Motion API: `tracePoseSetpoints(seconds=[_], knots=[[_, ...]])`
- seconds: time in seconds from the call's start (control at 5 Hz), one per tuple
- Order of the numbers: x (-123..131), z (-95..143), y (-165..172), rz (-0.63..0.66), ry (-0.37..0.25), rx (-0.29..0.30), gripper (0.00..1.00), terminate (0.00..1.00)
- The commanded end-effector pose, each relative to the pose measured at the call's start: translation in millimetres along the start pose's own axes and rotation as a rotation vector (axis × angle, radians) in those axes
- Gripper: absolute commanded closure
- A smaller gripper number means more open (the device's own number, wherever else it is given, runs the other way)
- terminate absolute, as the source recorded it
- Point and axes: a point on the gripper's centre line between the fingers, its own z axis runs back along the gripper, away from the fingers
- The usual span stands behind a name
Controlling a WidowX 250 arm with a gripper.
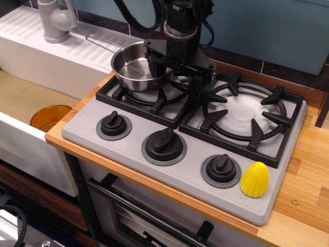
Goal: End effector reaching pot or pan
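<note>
Claw [176,78] low over the stove, fingers spread apart — one tip dips inside the pot's right rim, the other sits outside it over the grate. Pot [138,67] lies just left of it on the left burner, handle running away up-left. Reach looks all but done — nothing clamped yet.

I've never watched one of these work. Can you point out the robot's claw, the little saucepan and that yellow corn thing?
gripper [176,72]: stove camera view, midway between its fingertips.
saucepan [131,67]: same view, shiny inner bottom.
yellow corn [254,179]: same view, middle of its body.
</note>
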Motion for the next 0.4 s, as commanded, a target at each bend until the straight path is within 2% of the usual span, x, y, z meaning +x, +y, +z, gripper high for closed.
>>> tracePoseSetpoints(seconds=[0.0,0.2], knots=[[8.8,8.9,-2.8,0.019,-0.058,-0.008,0.0,0.0],[8.8,8.9,-2.8,0.019,-0.058,-0.008,0.0,1.0]])
